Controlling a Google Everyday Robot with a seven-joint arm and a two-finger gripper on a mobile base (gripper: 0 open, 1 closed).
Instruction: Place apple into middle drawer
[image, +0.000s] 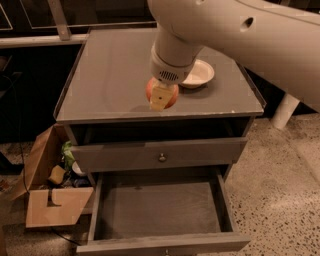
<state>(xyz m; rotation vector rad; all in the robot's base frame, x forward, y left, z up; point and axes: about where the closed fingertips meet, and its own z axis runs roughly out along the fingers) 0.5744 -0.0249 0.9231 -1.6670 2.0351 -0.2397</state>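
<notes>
My gripper (161, 96) hangs from the big white arm over the front middle of the grey cabinet top (110, 75). It is shut on the red-orange apple (171, 96), held just above the top near its front edge; a pale yellow finger (159, 97) covers the apple's front. The middle drawer (157, 210) is pulled open below, a wide shallow grey box with a bare floor. The apple is above and behind the drawer's opening.
A white bowl (199, 73) sits on the cabinet top right behind the arm. The upper drawer with a small round knob (162, 157) is closed. An open cardboard box (47, 185) with clutter stands on the floor at the left. Speckled floor lies at the right.
</notes>
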